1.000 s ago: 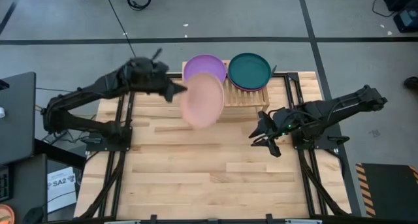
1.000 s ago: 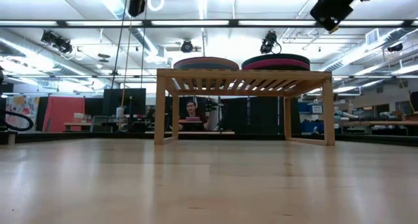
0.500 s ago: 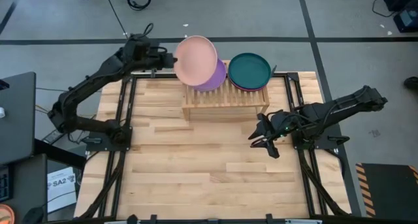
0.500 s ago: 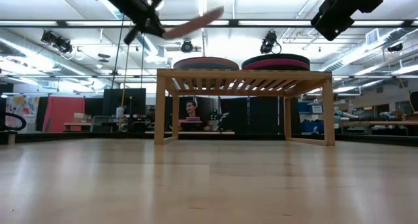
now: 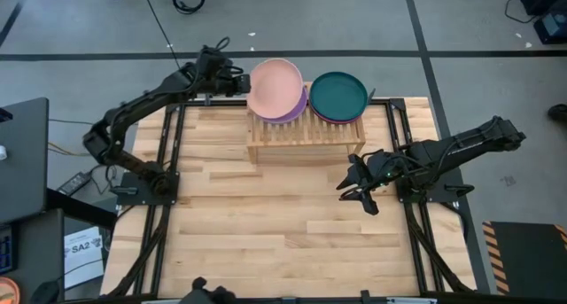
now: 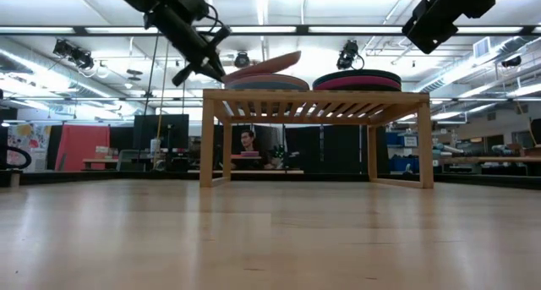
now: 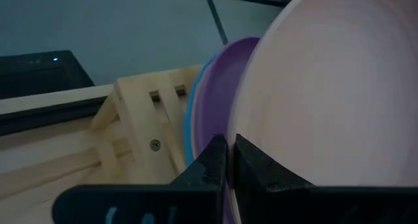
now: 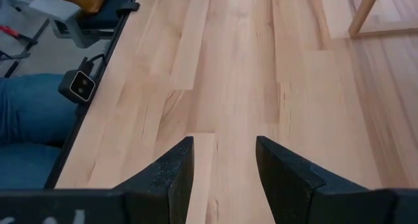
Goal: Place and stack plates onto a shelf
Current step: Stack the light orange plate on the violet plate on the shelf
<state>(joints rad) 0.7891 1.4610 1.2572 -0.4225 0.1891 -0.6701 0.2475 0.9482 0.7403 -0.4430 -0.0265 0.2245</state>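
My left gripper (image 5: 237, 84) is shut on a peach plate (image 5: 276, 87) over the shelf's far left part. Under it lies a purple plate (image 7: 219, 100) on a blue one (image 7: 191, 123), a stack resting on the slatted top of the light-wood shelf (image 5: 306, 137). On the shelf's right part a dark teal plate (image 5: 338, 95) tops a stack with a magenta plate (image 6: 357, 84) below it. My right gripper (image 5: 356, 190) hangs open over the table, right of the shelf's near corner, with nothing between its fingers (image 8: 176, 168). My left gripper pinches the peach plate's rim (image 7: 243, 123) between its two fingers, on the plate's left side. The fingers come from the table's left, slanting down. The plate is tilted, its free right edge (image 6: 296, 54) raised above the stack; whether its held side touches the purple plate, I cannot tell.
The plank tabletop (image 5: 266, 224) stretches bare in front of the shelf. Black rails (image 5: 168, 153) run along both sides of the table. A person's jeans-clad leg (image 8: 26, 119) shows beside the table in the right wrist view.
My left gripper has carried the peach plate from in front of the shelf toward the table's far edge and down onto the left stack's place. The plate, steeply tilted half a second ago, now lies lower and nearer level. The right gripper has sunk slightly.
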